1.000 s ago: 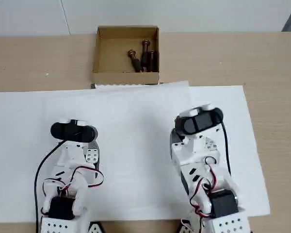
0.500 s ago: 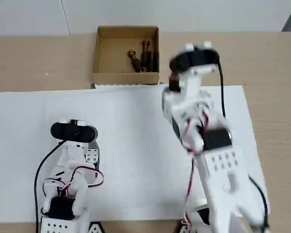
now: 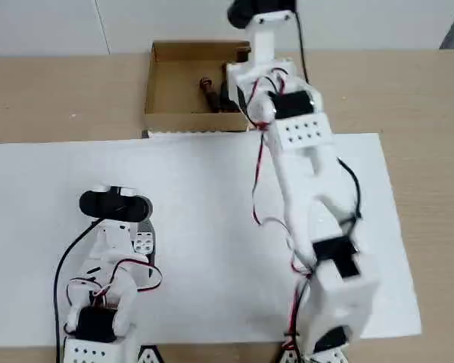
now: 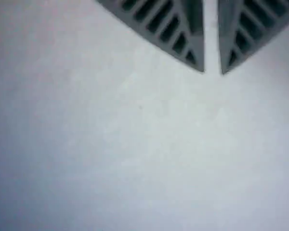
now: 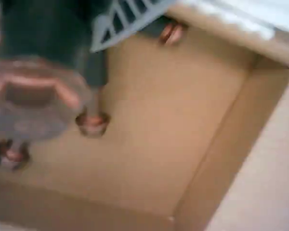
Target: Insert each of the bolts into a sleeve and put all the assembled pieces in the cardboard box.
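Pale wooden table (image 3: 60, 83), white paper sheet (image 3: 204, 197) spread across it: my left gripper (image 4: 213, 70) rests on the sheet at near left, jaws drawn to a narrow slit, holding nothing. My right gripper (image 3: 234, 85) hangs over the cardboard box (image 3: 150, 83) just beyond the sheet's far edge, where assembled pieces (image 3: 209, 91) lie. I cannot tell its grip.

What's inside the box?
Dark bolt-and-sleeve pieces lie on the floor of the box. The right arm covers its right side, so their count is hidden.
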Motion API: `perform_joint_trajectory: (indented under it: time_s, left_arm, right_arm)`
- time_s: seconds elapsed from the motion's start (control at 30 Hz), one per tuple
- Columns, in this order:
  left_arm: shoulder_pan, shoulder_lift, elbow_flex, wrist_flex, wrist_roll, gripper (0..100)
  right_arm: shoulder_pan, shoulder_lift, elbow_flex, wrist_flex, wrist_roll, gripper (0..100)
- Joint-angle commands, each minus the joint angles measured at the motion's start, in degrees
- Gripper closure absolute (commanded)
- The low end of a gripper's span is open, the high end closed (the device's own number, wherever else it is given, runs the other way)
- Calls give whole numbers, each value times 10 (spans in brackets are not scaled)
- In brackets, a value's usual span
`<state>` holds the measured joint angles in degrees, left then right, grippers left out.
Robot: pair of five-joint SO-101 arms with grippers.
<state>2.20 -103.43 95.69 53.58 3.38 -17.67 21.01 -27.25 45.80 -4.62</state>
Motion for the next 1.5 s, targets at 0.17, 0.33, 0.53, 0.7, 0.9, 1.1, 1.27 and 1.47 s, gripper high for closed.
perform_joint_trajectory:
  time_s: [0.17, 0.33, 0.53, 0.7, 0.9, 1.1, 1.27, 1.47]
  left_arm:
    - [-3, -6, -2, -2, -4, 994]
    - [-3, -6, -2, -2, -4, 994]
    - [-3, -6, -2, -2, -4, 994]
    - [-3, -6, -1, -2, -4, 994]
    - [-2, -6, -1, -2, -4, 994]
    - [-3, -6, -1, -2, -4, 994]
    - [-3, -6, -1, -2, -4, 994]
    - [-3, -6, -1, -2, -4, 994]
  right_arm:
    - [-21, 152, -188, -19, 68, 995]
    - [-41, 221, -229, -19, 147, 995]
    - [-49, 273, -269, -17, 221, 994]
    - [-56, 278, -282, -14, 222, 994]
    - [-56, 277, -284, 12, 222, 917]
    - [-54, 273, -285, 38, 222, 823]
    - [-52, 272, -291, 39, 219, 823]
    - [-52, 273, -340, 40, 217, 824]
